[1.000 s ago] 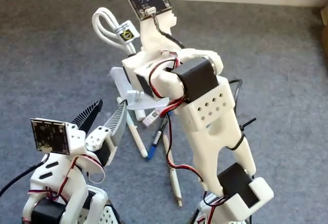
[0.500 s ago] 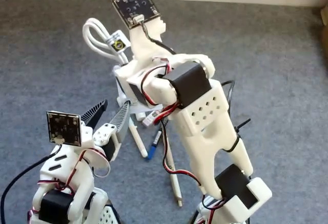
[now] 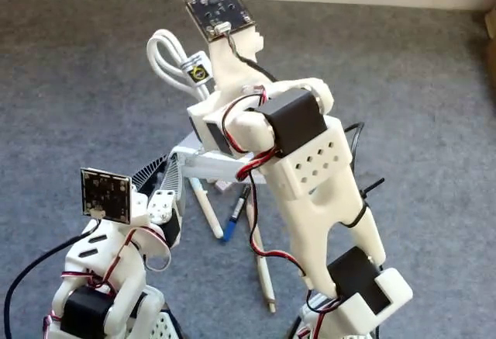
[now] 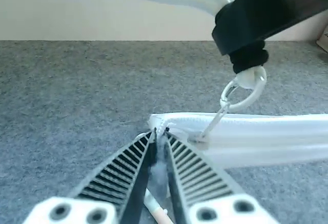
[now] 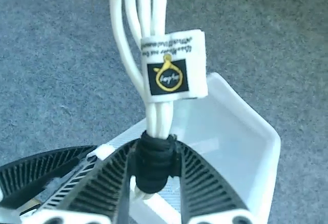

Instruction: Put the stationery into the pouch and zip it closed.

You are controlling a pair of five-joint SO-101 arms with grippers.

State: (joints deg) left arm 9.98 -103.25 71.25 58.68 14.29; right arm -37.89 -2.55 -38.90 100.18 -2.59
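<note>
Nearest the arm bases, a long white pen (image 3: 264,275), a dark pen with a blue end (image 3: 235,216) and a second white pen (image 3: 208,209) lie on the grey carpet (image 3: 85,83), outside the flat white zippered pouch (image 4: 256,137), so zipping now would likely shut it empty. The left gripper (image 4: 159,133) is nearly closed, pinching only the pouch's corner, a thin hold that could slip. Beyond, the right gripper (image 5: 155,151) clamps the black band (image 5: 154,175) of the white looped cord strap (image 5: 154,24), seemingly tied to the zip pull; a hard tug could drag the pouch free.
</note>
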